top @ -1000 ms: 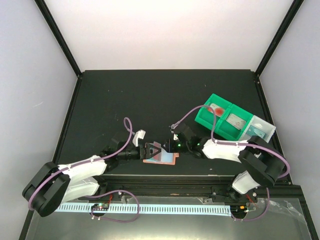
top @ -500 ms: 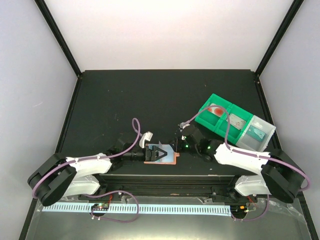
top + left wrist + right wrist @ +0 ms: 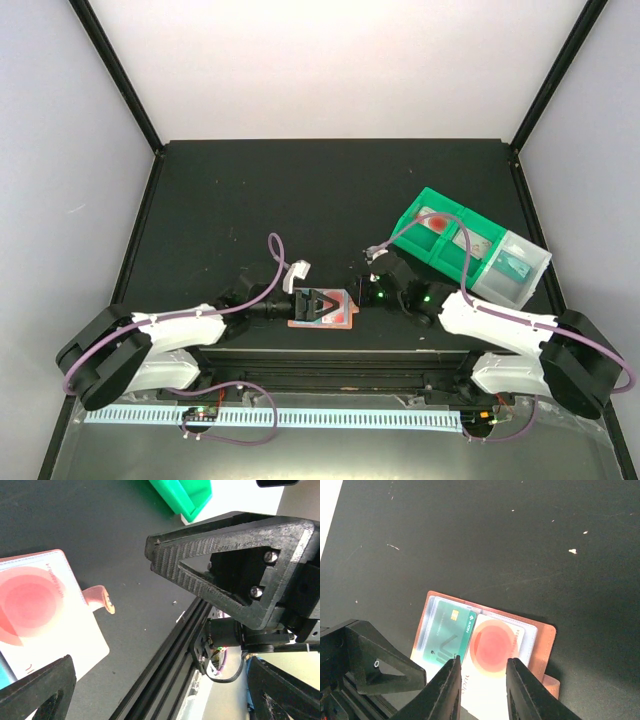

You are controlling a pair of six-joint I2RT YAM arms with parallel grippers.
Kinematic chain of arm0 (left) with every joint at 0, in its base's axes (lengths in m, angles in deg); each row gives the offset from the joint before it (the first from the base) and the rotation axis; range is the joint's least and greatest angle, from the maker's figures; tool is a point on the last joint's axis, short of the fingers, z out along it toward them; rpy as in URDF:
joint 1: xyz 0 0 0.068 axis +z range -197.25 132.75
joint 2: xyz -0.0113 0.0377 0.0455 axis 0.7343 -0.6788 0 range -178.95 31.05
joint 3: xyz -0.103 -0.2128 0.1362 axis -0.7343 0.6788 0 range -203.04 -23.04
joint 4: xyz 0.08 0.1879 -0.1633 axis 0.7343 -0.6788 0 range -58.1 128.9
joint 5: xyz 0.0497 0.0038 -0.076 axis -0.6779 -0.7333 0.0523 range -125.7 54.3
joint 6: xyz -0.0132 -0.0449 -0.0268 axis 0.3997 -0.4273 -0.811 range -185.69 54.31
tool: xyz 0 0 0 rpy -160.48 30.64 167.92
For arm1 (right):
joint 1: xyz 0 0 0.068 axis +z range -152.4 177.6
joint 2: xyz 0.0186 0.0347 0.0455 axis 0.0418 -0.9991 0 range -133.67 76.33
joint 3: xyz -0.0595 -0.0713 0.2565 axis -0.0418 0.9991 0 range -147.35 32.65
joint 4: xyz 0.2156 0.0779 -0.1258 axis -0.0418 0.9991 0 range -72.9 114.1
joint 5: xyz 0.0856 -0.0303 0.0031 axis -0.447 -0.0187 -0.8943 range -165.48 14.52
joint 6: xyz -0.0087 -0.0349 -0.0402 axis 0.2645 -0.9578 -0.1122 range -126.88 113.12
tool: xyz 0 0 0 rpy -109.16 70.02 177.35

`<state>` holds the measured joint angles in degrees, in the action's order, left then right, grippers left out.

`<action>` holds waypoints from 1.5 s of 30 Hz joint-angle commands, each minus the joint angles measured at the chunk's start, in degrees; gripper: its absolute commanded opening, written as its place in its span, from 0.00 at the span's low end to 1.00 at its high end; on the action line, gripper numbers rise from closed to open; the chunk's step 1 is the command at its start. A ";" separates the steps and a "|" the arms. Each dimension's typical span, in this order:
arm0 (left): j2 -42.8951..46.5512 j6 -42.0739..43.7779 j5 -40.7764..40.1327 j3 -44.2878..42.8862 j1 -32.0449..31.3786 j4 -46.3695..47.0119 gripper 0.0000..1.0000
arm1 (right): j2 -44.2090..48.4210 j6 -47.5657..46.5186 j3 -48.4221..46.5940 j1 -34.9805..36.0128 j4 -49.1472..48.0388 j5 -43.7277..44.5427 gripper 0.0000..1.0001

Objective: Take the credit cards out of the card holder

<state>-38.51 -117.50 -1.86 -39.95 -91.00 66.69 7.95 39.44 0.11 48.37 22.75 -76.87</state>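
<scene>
The card holder lies open and flat on the black bench, down at 6 o'clock close to the front rail. Its terracotta border frames a pale lining. From the right wrist I can see two credit cards on it. A green card sits on the 9 o'clock panel. A white card with a big red disc lies beside it at 3 o'clock, its lower end running on beneath the pincer fingers. The small brown tab sticks out from the holder's edge at about 5 o'clock in that view.

The left pincer reaches in from 9 o'clock and hangs right over the holder. Its fingers are spread wide and nothing is between them. The right pincer comes in from 3 o'clock, at the holder's right edge. Its two fingers stand a narrow gap apart above the white card, and I see nothing pinched between them.

Off toward 2 o'clock from the holder, well apart, is a row of green bins with a clear bin at the far right end. Cards lie in these bins too, one in the leftmost green bin showing a red disc.
</scene>
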 commanded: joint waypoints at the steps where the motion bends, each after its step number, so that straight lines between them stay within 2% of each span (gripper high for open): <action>1: 0.21 2.83 -2.31 -2.19 -0.37 -1.79 0.95 | 0.37 -1.02 0.19 0.14 -0.42 0.59 0.27; 7: 0.11 4.71 -7.21 -2.79 0.46 -8.31 0.87 | -2.31 -1.11 0.19 0.20 -3.04 -2.70 0.20; 13: -1.86 4.63 -8.04 -0.85 1.92 -7.29 0.73 | -5.89 -1.31 0.01 0.17 -5.17 -4.90 0.12; 20: -6.15 4.41 -7.64 -0.32 2.68 -4.75 0.62 | -11.41 -1.77 -1.29 0.21 -5.64 -5.76 0.10; 28: -9.75 3.87 -7.16 -0.14 2.94 -3.08 0.58 | -15.52 -2.09 -0.94 0.14 -6.11 -5.12 0.08; 33: -11.93 2.95 -6.13 -0.01 2.93 -1.27 0.52 | -16.81 -1.79 0.29 0.23 -6.60 -4.65 0.07; 45: -18.49 -2.69 -2.54 1.26 2.95 9.11 0.34 | -18.17 -0.84 2.54 0.23 -8.32 -4.84 0.06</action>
<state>-54.72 -118.29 -6.08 -39.38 -88.20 71.23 -9.56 38.24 1.03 48.37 14.86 -82.09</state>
